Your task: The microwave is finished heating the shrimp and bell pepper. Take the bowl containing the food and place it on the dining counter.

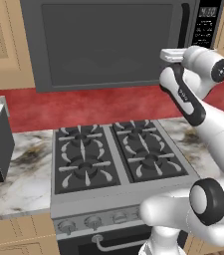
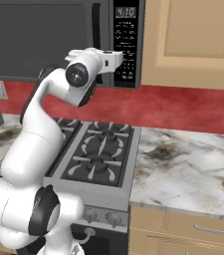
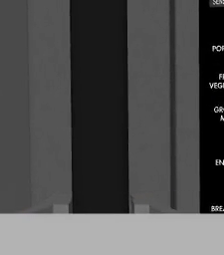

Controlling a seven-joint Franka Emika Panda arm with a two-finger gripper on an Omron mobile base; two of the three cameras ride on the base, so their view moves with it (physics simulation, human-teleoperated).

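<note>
- Your claw (image 3: 100, 209) sits right up against the microwave (image 1: 108, 45), level with the lower part of its black bar handle (image 3: 99, 99); in the hand view two pale tips show low at either side of the bar, so the fingers seem to straddle it, but you cannot tell whether they are pressing on it or merely parted around it
- From the left base view the hand (image 1: 172, 56) reaches in at the right edge of the door, just left of the keypad panel (image 1: 204, 25), with the forearm rising from below and to the right of the microwave
- The right base view puts the hand (image 2: 108, 61) over the seam between handle and keypad, whose display is lit
- The microwave door (image 1: 103, 42) is shut and its window is too dark to see through, so the bowl, shrimp and bell pepper would be inside it, hidden from you
- Judged from this, the task is at its very start: the handle is reached, nothing is opened, nothing is carried
- Left to do: get a firm hold, swing the door open, reach in for the bowl, lift it clear, then drive to the dining counter and set it down
- Below the microwave lies the stove (image 1: 116, 154), its burners bare, flanked by the marble bench (image 2: 188, 164)
</note>
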